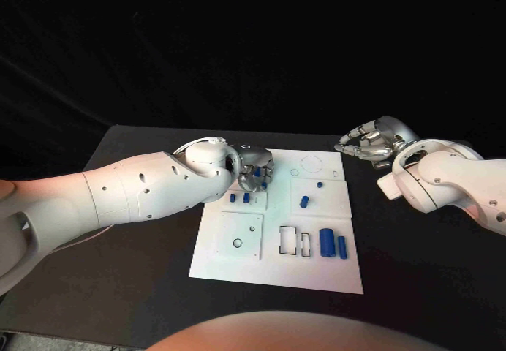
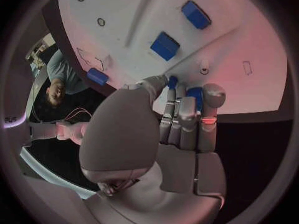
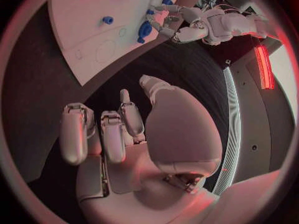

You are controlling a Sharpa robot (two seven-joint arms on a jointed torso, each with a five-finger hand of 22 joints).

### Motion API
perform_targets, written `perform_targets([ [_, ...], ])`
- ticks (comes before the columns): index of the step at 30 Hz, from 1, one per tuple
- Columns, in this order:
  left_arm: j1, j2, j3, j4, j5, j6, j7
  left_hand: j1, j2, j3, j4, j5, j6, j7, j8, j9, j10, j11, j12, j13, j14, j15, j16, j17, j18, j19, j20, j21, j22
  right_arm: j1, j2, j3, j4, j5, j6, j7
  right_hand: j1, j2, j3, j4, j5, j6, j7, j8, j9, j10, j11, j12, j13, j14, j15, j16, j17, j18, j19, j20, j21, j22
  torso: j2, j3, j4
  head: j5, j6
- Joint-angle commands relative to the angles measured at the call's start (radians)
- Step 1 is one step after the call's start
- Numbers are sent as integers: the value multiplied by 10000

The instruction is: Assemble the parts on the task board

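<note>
The white task board (image 1: 276,270) lies in the middle of the black table. My left hand (image 1: 251,172) hovers over the board's far left part, and its thumb and a finger pinch a small blue part (image 2: 172,81). A second blue piece (image 2: 194,95) shows behind its fingers (image 2: 187,117). Two short blue parts (image 1: 239,197) stand just nearer than that hand. Other blue parts sit mid-board (image 1: 305,201) and farther back (image 1: 319,184), and two long ones (image 1: 334,243) lie near the right edge. My right hand (image 1: 369,143) hangs off the board's far right corner, holding nothing, fingers (image 3: 113,134) curled.
The board has a square plate with a small hole (image 1: 238,235), rectangular slots (image 1: 288,240) and a faint round outline (image 1: 313,162) at the back. Bare black table (image 1: 422,263) surrounds the board. My left forearm (image 1: 126,194) crosses the table's left side.
</note>
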Motion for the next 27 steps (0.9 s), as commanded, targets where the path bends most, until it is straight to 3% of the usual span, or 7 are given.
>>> perform_targets([
  [1,-12,48,-1,-31,77,174,35,30,-12,118,-46,-64,117,4,-41,17,111,5,-29,-18,111,-11,114,81,-118,110,-12,123,1149,-6,12,1,-2,-39,35,75,-79,-3,72,4,56,-64,18,15,10,-58,2,-31,-3,879,-77,-54,2119,200,-32,-54,-43,1678,1,-2,2,-5,-7],
  [15,-41,126,-11,-157,112,131,91,51,158,761,-469,-492,482,-103,-129,91,486,-114,-181,-94,411,-130,600,360,-189,306,-100,778,1260,-7,31,1,-8,-39,58,73,-71,3,99,0,65,-61,18,24,21,-45,2,-16,12,879,-78,-54,2120,198,-27,-55,-38,1683,-4,-4,0,-13,-43],
  [27,-101,269,-30,-368,149,118,108,11,233,1096,-757,-576,610,-88,-212,131,682,-130,-338,-137,560,-119,786,456,-233,403,-112,1110,1312,-8,42,1,-5,-40,62,80,-76,4,114,3,65,-55,18,34,32,-19,1,13,39,881,-78,-52,2126,196,-23,-56,-35,1686,4,-5,2,-21,-48],
])
